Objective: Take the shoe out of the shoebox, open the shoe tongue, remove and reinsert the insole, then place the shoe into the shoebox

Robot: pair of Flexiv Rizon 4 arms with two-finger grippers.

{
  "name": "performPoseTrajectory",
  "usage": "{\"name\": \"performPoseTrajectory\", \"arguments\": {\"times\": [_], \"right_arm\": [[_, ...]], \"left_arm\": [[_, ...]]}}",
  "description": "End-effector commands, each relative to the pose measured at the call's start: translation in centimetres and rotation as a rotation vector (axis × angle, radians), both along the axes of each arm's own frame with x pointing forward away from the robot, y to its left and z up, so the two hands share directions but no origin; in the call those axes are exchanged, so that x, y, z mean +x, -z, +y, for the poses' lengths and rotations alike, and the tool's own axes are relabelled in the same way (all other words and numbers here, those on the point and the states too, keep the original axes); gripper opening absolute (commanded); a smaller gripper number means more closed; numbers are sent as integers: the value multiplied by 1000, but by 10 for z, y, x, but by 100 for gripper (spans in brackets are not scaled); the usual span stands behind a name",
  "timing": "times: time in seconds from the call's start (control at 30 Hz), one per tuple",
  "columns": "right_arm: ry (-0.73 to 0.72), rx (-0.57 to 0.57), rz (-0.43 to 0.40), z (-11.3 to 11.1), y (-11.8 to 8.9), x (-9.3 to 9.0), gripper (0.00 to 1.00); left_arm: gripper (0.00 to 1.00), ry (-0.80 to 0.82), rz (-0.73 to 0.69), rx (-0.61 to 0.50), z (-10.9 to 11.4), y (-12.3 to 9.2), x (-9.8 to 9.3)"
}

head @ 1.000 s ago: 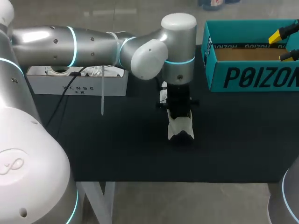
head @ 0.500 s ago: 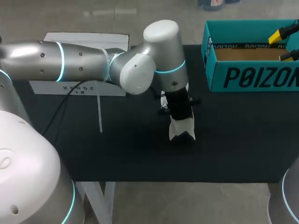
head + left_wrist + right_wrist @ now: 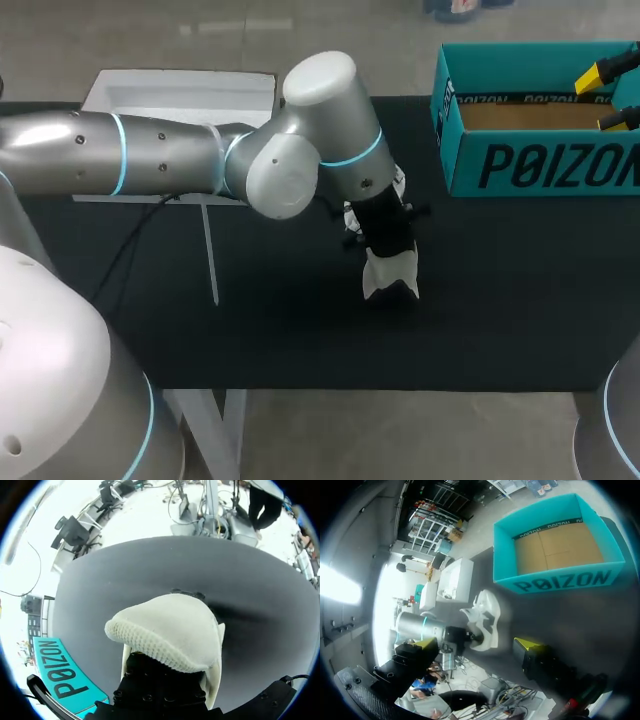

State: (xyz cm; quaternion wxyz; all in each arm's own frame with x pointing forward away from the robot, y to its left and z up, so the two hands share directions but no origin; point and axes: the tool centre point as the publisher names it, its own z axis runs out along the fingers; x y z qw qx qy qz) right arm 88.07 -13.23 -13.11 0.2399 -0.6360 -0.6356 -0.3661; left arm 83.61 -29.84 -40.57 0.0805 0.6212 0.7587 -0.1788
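A white shoe (image 3: 390, 275) stands on the black table just right of the middle, with its knit upper (image 3: 170, 630) right in front of my left wrist camera. My left gripper (image 3: 385, 235) comes down onto the shoe and is shut on it. Its fingertips are hidden by the shoe and the wrist. From the right wrist the shoe (image 3: 487, 615) looks tilted, with the left gripper (image 3: 462, 636) at one end. The teal shoebox (image 3: 540, 165) stands open and empty at the back right. My right gripper (image 3: 612, 95) hangs open above it, holding nothing.
A white box (image 3: 190, 95) lies at the back left of the table, behind my left forearm. A black cable (image 3: 130, 240) hangs from that arm over the table's left part. The table's front edge runs close below the shoe.
My left arm's elbow and wrist have swung toward the back left, covering the white box's label. The shoe has stayed in place in the gripper, tilting slightly. The right gripper has not moved.
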Motion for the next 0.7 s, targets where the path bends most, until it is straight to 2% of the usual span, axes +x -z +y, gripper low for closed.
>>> {"name": "performPoseTrajectory", "arguments": {"times": [0.03, 0.2, 0.37, 0.57, 0.7], "right_arm": [[0, -2, 1, 0, 0, 0, 100], [0, -2, 1, 0, 0, 0, 100], [0, -2, 1, 0, 0, 0, 100], [0, -2, 1, 0, 0, 0, 100], [0, -2, 1, 0, 0, 0, 100]], "left_arm": [[0, 45, 0, 51, 6, -14, 5], [0, 62, -14, 100, 13, -17, 17], [0, 63, -31, 160, 24, -7, 23], [0, 29, -14, 192, 31, 10, 20], [0, 31, -9, 202, 35, 9, 21]]}}
